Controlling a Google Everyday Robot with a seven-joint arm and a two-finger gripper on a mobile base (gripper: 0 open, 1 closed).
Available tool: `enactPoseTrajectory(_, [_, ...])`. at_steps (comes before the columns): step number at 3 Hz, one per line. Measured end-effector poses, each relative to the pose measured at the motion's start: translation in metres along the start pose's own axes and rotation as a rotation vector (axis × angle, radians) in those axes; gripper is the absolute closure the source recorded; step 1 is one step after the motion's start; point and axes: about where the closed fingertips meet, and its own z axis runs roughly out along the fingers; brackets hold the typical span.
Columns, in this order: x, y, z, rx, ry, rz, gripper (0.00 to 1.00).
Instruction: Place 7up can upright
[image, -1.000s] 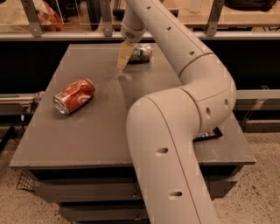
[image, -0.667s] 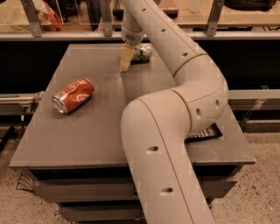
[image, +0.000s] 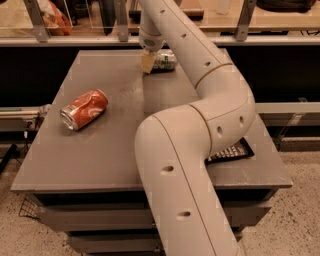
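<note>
Beige gripper beside 7up can

Built as a thick cream-white tubular arm with rounded segments, smooth bulging joints and small dark recessed screw holes along the shells, ending in a pale tan gripper low over the grey table's far end.

The gripper hangs low over the far part of the bench, just at the left end of the 7up can, which lies on its side. Whether they touch cannot be told. A crushed orange can lies well apart, near the left edge. The arm partly hides a flat black wrapper at the right.
</note>
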Motion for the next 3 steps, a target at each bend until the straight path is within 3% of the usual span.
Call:
enactPoseTrajectory(1, [0.006, 0.001, -0.010, -0.014, -0.013, -0.012, 0.95])
enactPoseTrajectory(2, [0.000, 0.009, -0.045, -0.044, -0.125, -0.033, 1.00])
enactPoseTrajectory(3, [-0.002, 0.021, -0.086, -0.094, -0.293, -0.007, 1.00])
